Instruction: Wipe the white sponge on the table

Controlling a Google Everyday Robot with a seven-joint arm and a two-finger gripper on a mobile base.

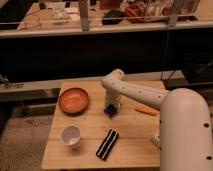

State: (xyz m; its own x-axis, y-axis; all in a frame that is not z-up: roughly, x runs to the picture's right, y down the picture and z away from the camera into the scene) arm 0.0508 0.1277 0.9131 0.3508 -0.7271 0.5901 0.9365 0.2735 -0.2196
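The small table [90, 127] has a pale wooden plank top and fills the lower middle of the camera view. My white arm reaches in from the lower right and bends down over the table's middle. My gripper [111, 108] points down just above or on the boards, right of the bowl, with something small and blue at its tip. A pale whitish object [155, 139], possibly the white sponge, shows at the table's right side, partly hidden behind my arm. I cannot tell whether the gripper holds anything.
A brown wooden bowl [74, 100] sits at the back left. A white cup [70, 135] stands at the front left. A flat black object with two white stripes [107, 144] lies at the front middle. An orange stick-like object [146, 110] lies at the right. A dark counter with a rail runs behind.
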